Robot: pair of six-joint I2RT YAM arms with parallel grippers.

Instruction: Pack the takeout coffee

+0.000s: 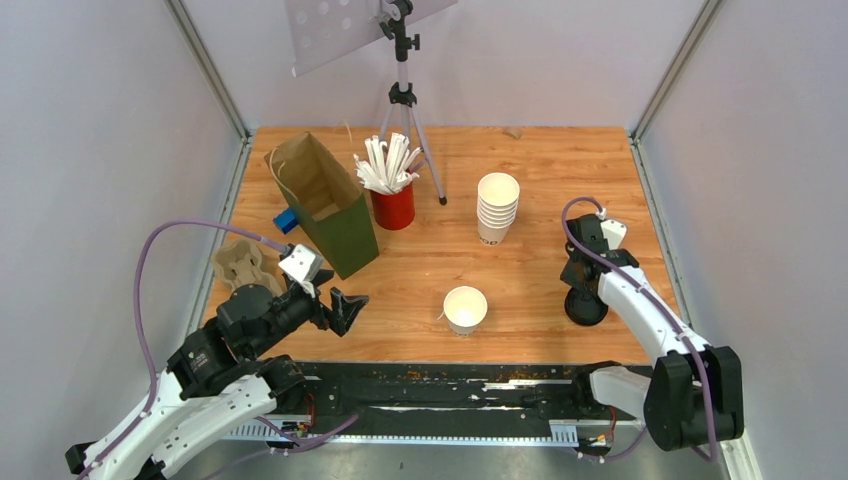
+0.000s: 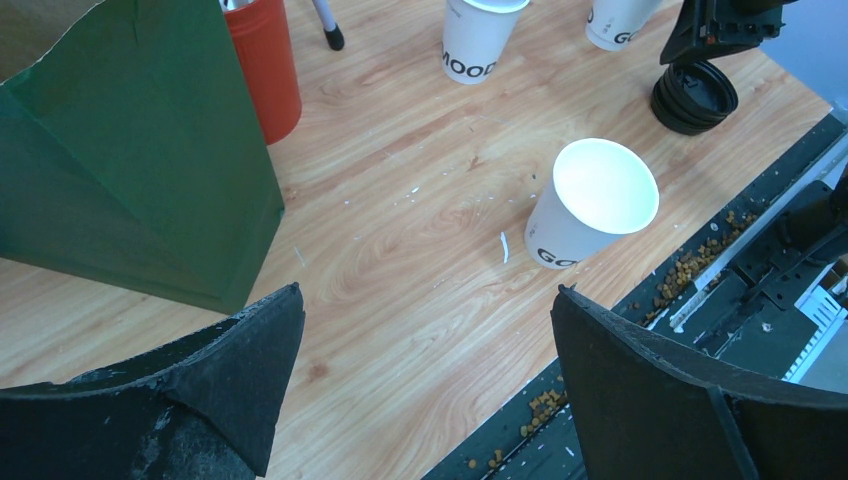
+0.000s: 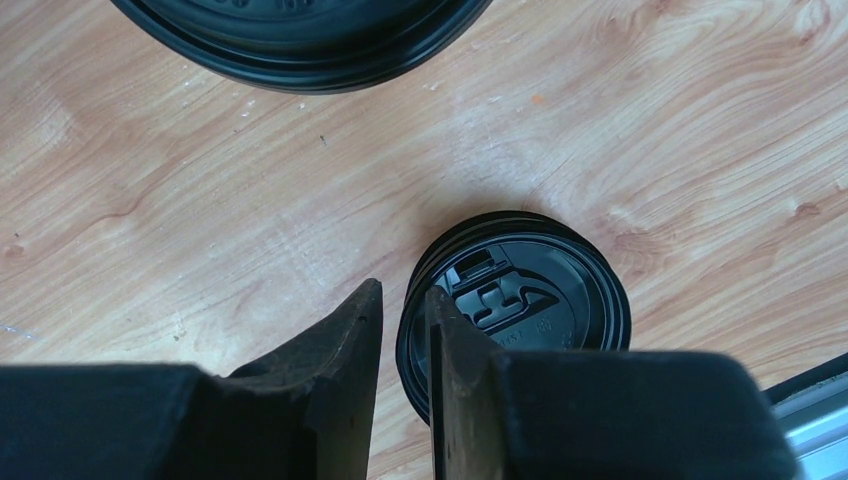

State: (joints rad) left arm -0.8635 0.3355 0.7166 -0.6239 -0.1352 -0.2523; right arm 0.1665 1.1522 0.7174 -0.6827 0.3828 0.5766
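At the right side of the table (image 1: pixel 540 160), the right tool (image 3: pixel 403 292) hangs with its fingers a narrow slit apart over the rim of the black lid (image 3: pixel 520 310), contact not discernible. So thin a bite on a smooth rim could let the lid flip free or skid into the second black lid (image 3: pixel 300 40) near it. Farther out, the white cup (image 1: pixel 465 308) stands upright and open, well apart from the lid, and the left tool (image 2: pixel 425 300), spread wide and empty, could topple so light a cup if it closes off-centre.
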